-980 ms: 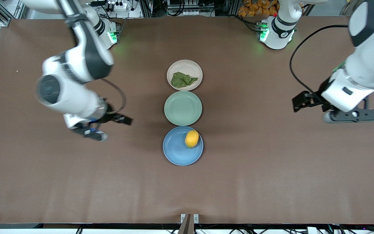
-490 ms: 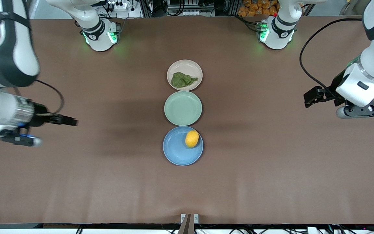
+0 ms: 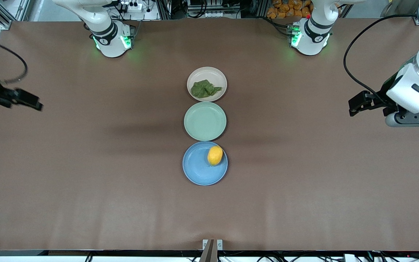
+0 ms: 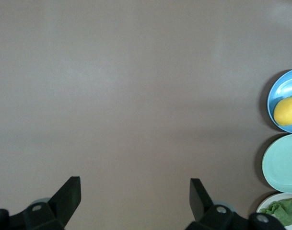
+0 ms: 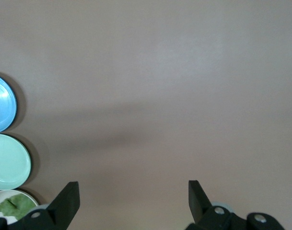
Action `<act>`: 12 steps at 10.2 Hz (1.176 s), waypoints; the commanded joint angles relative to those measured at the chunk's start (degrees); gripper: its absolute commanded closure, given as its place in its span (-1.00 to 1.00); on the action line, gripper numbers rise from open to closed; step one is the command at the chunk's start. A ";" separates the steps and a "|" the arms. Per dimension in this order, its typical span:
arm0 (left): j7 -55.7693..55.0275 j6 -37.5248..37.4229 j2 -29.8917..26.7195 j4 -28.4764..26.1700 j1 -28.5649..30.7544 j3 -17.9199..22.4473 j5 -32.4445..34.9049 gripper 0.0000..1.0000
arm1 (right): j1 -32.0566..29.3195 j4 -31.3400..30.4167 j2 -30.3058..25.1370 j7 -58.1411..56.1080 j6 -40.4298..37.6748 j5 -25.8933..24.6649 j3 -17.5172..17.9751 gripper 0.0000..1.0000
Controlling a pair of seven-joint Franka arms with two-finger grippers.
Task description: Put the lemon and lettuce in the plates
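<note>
The yellow lemon [image 3: 215,155] lies in the blue plate [image 3: 196,169], at the rim toward the left arm's end. The dark green lettuce [image 3: 204,89] lies in the beige-pink plate [image 3: 209,74], the plate farthest from the front camera. My left gripper [image 3: 355,105] is open and empty above bare table at the left arm's end. My right gripper [image 3: 35,103] is open and empty at the right arm's end. The left wrist view shows the lemon [image 4: 286,111], blue plate [image 4: 286,86] and lettuce [image 4: 282,211] past its open gripper [image 4: 134,187]. The right wrist gripper [image 5: 133,189] is open too.
A pale green plate [image 3: 205,121] stands bare between the blue and beige-pink plates; it also shows in the left wrist view [image 4: 282,163] and the right wrist view [image 5: 9,160]. The three plates form a line in the table's middle. Brown table surface [image 3: 304,189] lies all round.
Both arms have drawn away from the plates toward their own ends of the table, the right arm by far the more. The lemon, lettuce and plates have not moved.
</note>
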 commanded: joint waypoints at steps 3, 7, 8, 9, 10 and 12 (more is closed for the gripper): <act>1.07 3.55 -6.90 -9.00 0.34 -0.40 0.38 -1.00 | -4.95 -7.15 -5.52 -4.56 5.31 -1.12 5.18 -1.00; 1.60 3.47 -6.56 -8.49 0.69 -0.05 0.47 -1.00 | -4.95 -9.54 -5.71 -4.47 9.63 -0.76 5.27 -1.00; 1.68 3.56 -6.56 -8.40 0.69 -0.05 0.64 -1.00 | -5.22 -9.98 -5.80 -4.47 9.63 -0.68 5.18 -1.00; 1.95 3.47 -6.47 -8.22 0.69 0.04 1.08 -1.00 | -5.04 -9.99 -5.89 -3.95 9.19 -0.68 5.18 -1.00; 3.17 3.47 -6.29 -7.96 0.69 0.04 1.17 -1.00 | -4.35 -9.90 -5.63 -3.77 9.19 -0.68 5.18 -1.00; 3.53 3.47 -6.29 -7.87 0.61 0.04 1.09 -1.00 | -3.90 -9.63 -5.01 -3.68 9.19 -0.76 5.18 -1.00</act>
